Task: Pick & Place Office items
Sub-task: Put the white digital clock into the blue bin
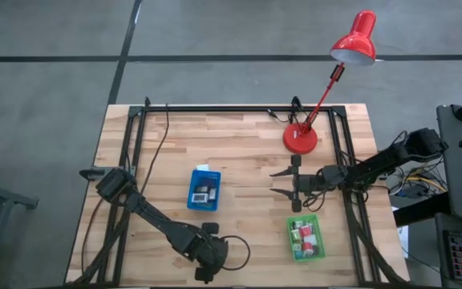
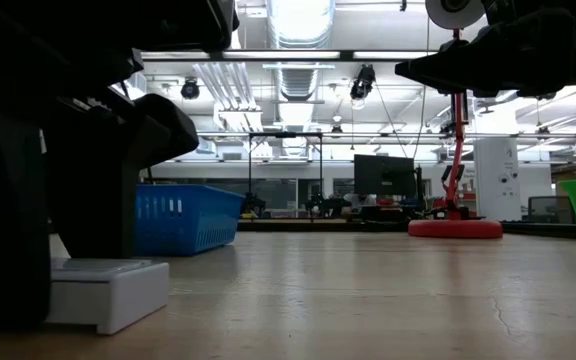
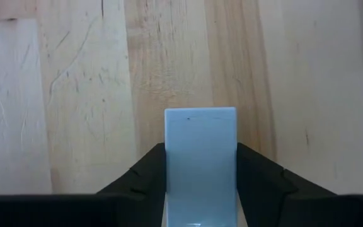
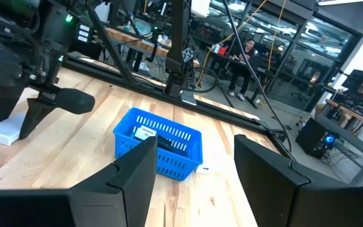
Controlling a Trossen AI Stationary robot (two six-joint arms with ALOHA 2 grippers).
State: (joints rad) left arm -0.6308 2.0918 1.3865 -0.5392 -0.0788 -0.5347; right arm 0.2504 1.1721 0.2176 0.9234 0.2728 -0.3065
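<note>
My left gripper (image 1: 204,265) is down at the table's near edge, shut on a small pale blue-white block (image 3: 200,161). The arm hides this block in the high view. In the low view the block (image 2: 108,290) lies flat on the wood between the dark fingers. My right gripper (image 1: 282,181) hovers open right of centre, above the table and touching nothing. The blue tray (image 1: 204,189) holds a few small items, black and white among them. The green tray (image 1: 305,238) holds red, white and green items. My left gripper pinches the pale block by its two long side faces (image 3: 169,170), one finger (image 3: 147,173) on each side. The fingers come from above, pointing down, and lie across the block's width. The block's underside rests flat on the table (image 2: 118,322).
A red desk lamp stands with its base (image 1: 300,139) at the far right and its shade over the far edge. A black frame rail (image 1: 239,108) runs along the far side. Bare wood (image 1: 251,217) lies between the two trays. People sit beyond the table (image 4: 247,53).
</note>
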